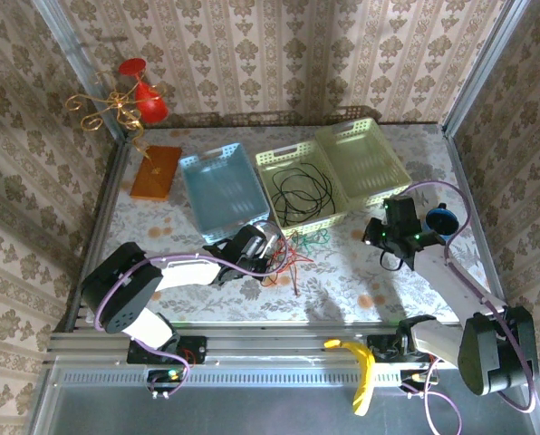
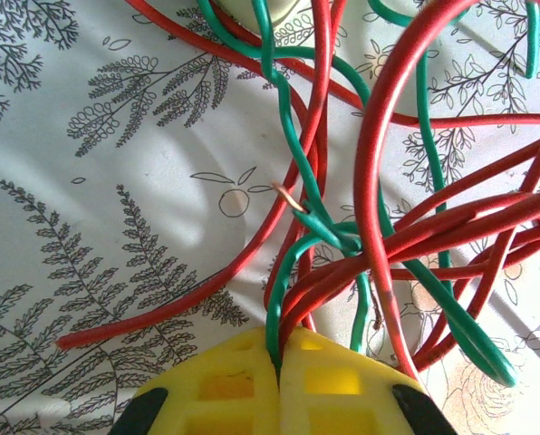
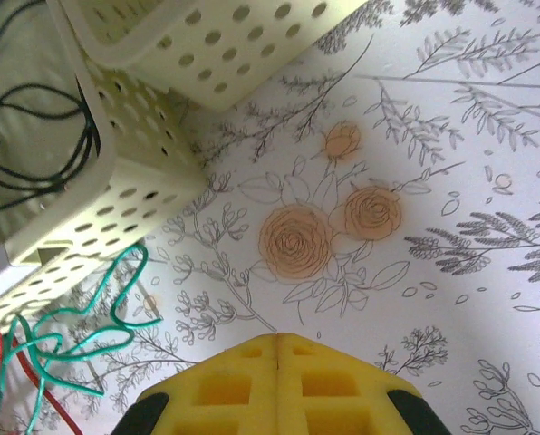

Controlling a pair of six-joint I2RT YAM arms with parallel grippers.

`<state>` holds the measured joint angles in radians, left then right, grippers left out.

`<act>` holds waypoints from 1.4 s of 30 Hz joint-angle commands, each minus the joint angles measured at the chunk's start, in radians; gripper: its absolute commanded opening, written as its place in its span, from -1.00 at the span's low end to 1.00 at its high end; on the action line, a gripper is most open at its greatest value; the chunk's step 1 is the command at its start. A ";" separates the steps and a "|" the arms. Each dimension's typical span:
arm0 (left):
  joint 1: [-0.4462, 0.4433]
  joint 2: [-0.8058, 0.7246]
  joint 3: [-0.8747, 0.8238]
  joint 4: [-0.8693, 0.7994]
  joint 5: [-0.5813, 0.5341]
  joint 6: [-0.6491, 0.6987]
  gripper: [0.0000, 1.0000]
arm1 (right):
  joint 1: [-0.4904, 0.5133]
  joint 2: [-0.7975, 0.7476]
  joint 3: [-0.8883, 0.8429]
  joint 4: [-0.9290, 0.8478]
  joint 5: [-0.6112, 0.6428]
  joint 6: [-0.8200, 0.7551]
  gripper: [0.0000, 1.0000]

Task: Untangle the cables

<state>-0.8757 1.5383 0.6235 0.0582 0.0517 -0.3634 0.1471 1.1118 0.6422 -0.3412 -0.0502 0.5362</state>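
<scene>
Take the pale yellow basket (image 1: 293,154) in the middle of the tabletop (image 1: 370,285) as your mark; the black cable (image 1: 302,195) lies coiled inside it, apart from the other two; the red cable (image 1: 288,260) and the green cable (image 1: 317,237) lie tangled together on the tabletop just in front of that basket's near wall.

Your left hand (image 1: 268,246) sits at the basket's near left corner, down in the tangle; in the left wrist view its yellow fingers (image 2: 225,390) are pressed together, and a green strand and several red strands run down into the seam between them, so you have that hand closed on both cables; the rest of the red loops fan out over the tabletop beyond the fingertips, with green twisted through them.

Your right hand (image 1: 376,237) is off the basket's near right corner, over bare tabletop; its fingers (image 3: 225,390) meet with nothing between them; from its wrist view a loop of green cable lies beside that same corner, clear of the hand.

A blue basket (image 1: 220,186) stands against the pale yellow basket's left side; a second pale basket (image 1: 365,159) stands against its right.
</scene>
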 commanded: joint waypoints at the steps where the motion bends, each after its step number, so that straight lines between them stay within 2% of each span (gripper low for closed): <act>1: 0.006 0.043 -0.025 -0.059 0.007 0.011 -1.00 | 0.009 -0.004 0.003 -0.019 -0.085 -0.015 -0.82; 3: 0.006 0.042 -0.025 -0.058 0.008 0.011 -1.00 | 0.076 0.024 0.028 -0.026 -0.097 -0.073 -0.63; 6: 0.006 0.045 -0.022 -0.057 0.009 0.012 -1.00 | 0.211 0.093 0.058 -0.026 -0.088 -0.124 -0.23; 9: 0.006 0.048 -0.020 -0.058 0.008 0.010 -1.00 | 0.300 0.171 0.083 -0.008 -0.044 -0.140 -0.05; 17: 0.007 0.040 -0.018 -0.068 0.002 0.005 -1.00 | 0.374 0.374 0.187 0.022 0.077 -0.161 0.09; 26: 0.006 0.023 -0.022 -0.084 -0.001 0.001 -1.00 | 0.378 0.488 0.264 0.031 0.181 -0.219 0.09; 30: 0.006 0.022 -0.020 -0.091 0.000 0.001 -1.00 | 0.378 0.517 0.287 0.041 0.183 -0.243 -0.01; 31: 0.006 0.023 -0.018 -0.093 0.000 0.003 -1.00 | 0.378 0.521 0.293 0.040 0.184 -0.250 -0.11; 35: 0.007 0.022 -0.016 -0.092 -0.002 0.001 -1.00 | 0.379 0.497 0.275 0.060 0.195 -0.253 -0.77; 36: 0.007 0.023 -0.016 -0.093 -0.003 0.000 -1.00 | 0.379 0.486 0.269 0.059 0.196 -0.252 -0.85; 39: 0.006 0.025 -0.015 -0.093 -0.003 -0.001 -1.00 | 0.379 0.429 0.246 0.039 0.203 -0.245 -0.99; 42: 0.006 0.029 -0.015 -0.092 -0.003 -0.003 -1.00 | 0.379 0.340 0.214 0.003 0.210 -0.236 -1.00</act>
<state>-0.8753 1.5383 0.6235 0.0570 0.0525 -0.3637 0.5217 1.5467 0.8799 -0.3008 0.1246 0.2905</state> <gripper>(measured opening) 0.049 0.070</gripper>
